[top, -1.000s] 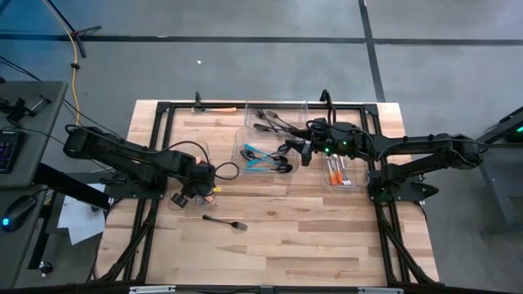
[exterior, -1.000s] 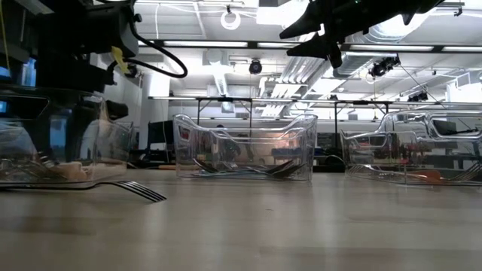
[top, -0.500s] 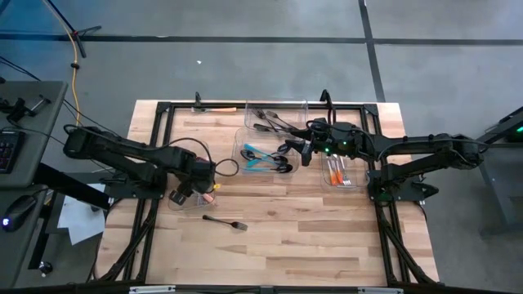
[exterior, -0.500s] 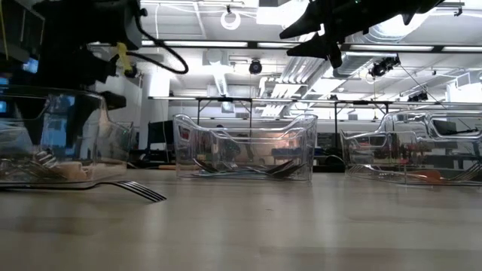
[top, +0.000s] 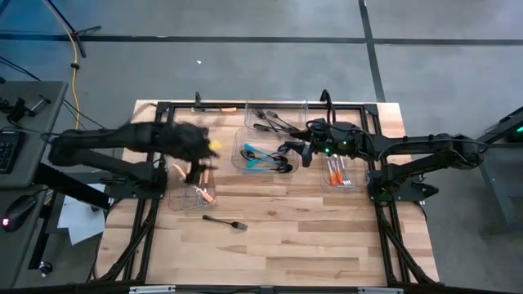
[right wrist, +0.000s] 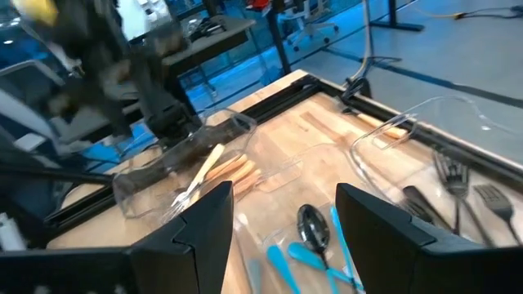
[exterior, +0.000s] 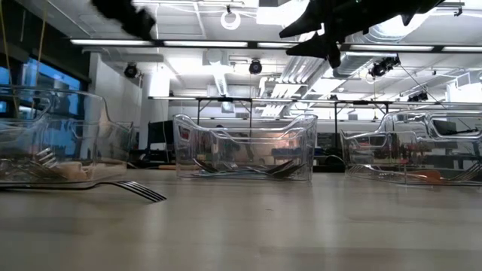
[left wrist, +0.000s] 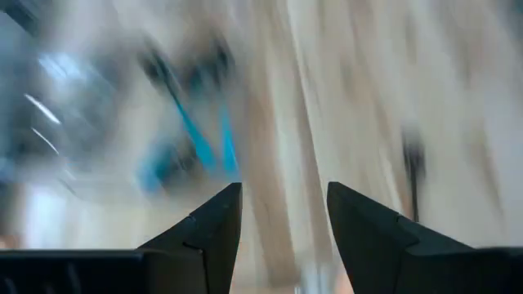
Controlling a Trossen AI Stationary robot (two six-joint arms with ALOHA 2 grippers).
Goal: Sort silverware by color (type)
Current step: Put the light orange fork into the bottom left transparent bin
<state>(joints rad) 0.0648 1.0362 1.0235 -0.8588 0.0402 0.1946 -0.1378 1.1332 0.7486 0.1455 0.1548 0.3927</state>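
The left gripper (top: 196,155) had lifted away from the left bin (top: 186,198), jaws apart and empty. The right gripper (top: 288,150) hovered open, empty, over the middle bin (top: 242,160). One black fork (top: 225,221) lay loose on the wooden table (top: 286,245); grasping its handle squarely would serve best. A lit workshop showed behind.

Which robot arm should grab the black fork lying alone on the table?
Probably the left. The left gripper, open and empty, is up near the left bin, and the black fork lies just beyond that bin. The right gripper, open too, hovers over the middle bin, farther off.
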